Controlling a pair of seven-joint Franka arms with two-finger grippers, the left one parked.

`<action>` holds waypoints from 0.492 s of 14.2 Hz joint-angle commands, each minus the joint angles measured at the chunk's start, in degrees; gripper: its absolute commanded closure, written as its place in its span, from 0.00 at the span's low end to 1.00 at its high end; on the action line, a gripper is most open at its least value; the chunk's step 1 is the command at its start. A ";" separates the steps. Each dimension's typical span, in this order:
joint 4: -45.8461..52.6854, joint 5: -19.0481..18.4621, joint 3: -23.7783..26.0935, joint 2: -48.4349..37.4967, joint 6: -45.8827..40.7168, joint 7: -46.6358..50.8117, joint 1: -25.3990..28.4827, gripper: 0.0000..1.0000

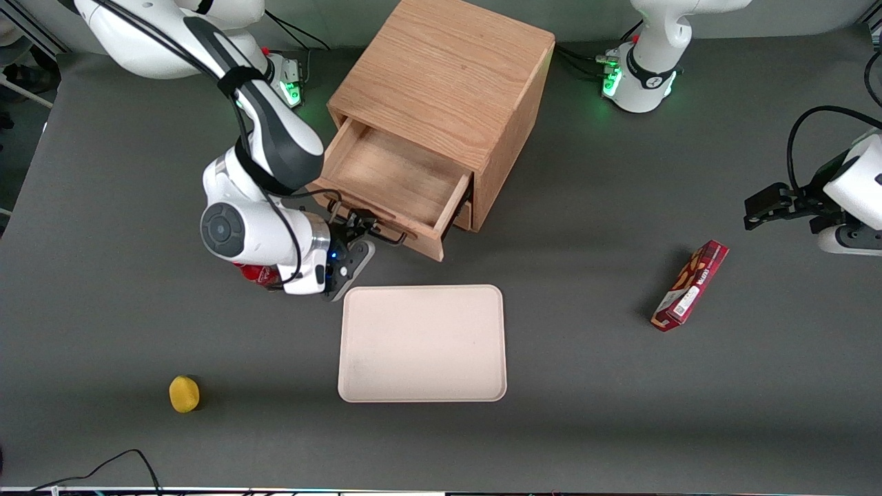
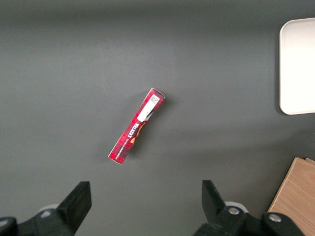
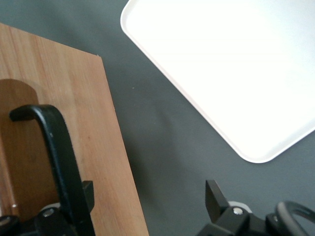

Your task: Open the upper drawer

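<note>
We list the cabinet (image 1: pixel 448 89), light oak, standing on the dark grey table (image 1: pixel 586 386) at the edge farthest from the front camera. Its upper drawer (image 1: pixel 393 182) is pulled well out, and we see its bare wooden floor from above. The thin black handle (image 1: pixel 365 222) runs along the drawer front. Below it only a small corner of the bottom drawer (image 1: pixel 464 215) shows, pushed in.

We find the claw (image 1: pixel 350 234) directly in front of the upper drawer, at the handle. In the right wrist view its two fingers are spread wide, with the handle bar (image 3: pixel 61 162) lying against one finger (image 3: pixel 87 194) and the other finger (image 3: pixel 215 199) well apart over the table. One finger hooks the bar and pulls on it.

Other items:
- A pale tray (image 1: pixel 422 343), rectangular with rounded corners, lies flat on the table nearer the front camera than the drawer, just beside the claw.
- A yellow lemon-like fruit (image 1: pixel 184 393) sits toward the working arm's end of the table, near the front edge.
- A red snack box (image 1: pixel 690 285) lies on its side toward the parked arm's end.
- A red object (image 1: pixel 258 274) shows partly under the working arm's wrist; we cannot tell what it is.
</note>
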 commanded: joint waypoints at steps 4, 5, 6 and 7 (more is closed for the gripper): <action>9.82 -2.31 -2.16 3.60 -8.24 0.76 1.24 0.00; 10.97 -2.31 -2.34 3.95 -9.49 0.68 1.24 0.00; 11.41 -2.31 -2.51 4.04 -9.85 0.50 1.24 0.00; 11.51 -2.39 -2.51 4.30 -9.85 0.41 1.24 0.00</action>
